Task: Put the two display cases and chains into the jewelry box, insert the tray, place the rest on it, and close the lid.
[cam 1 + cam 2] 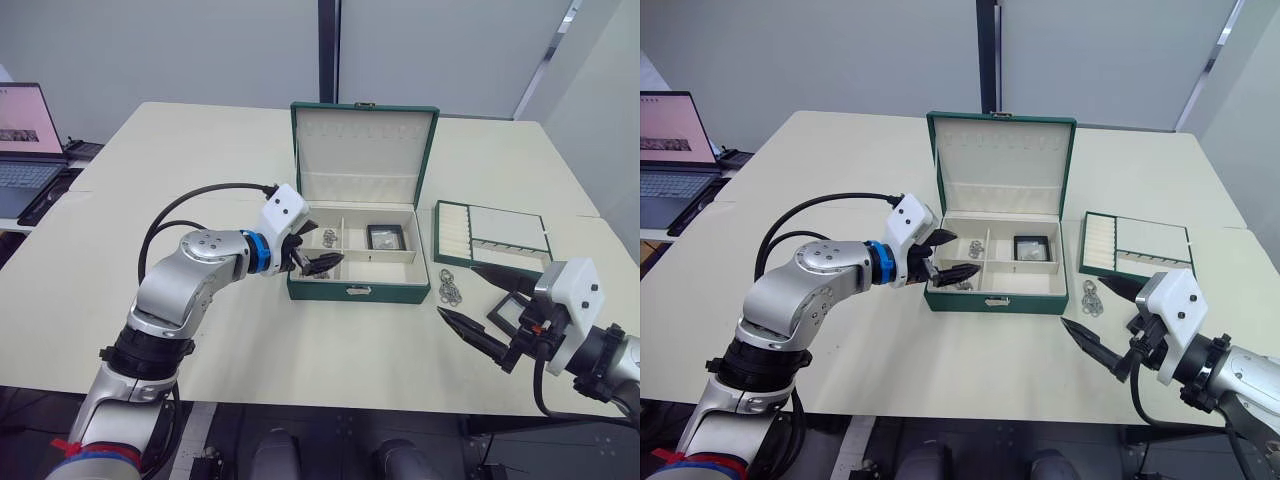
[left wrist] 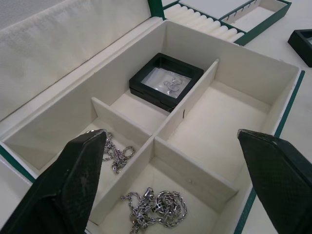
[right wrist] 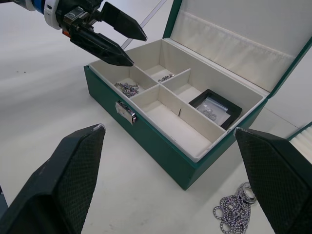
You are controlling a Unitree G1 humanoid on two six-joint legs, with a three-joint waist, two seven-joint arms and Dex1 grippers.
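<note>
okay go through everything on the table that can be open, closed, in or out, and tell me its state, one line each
jewelry box: lid up, open.
display case in box: lying flat in a rear compartment.
second display case: out, on the table.
chains in box: lying in two compartments at the box's left end.
loose chain: out, on the table.
tray: out, beside the box.
left gripper: open, over the box.
right gripper: open.
laptop: open.

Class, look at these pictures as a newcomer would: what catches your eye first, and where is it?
The open green jewelry box at mid-table draws the eye, with chains and a black display case in its compartments. The left gripper hovers open-jawed over its left end. To the box's right lie the tray and a loose chain, near the open right gripper.
</note>
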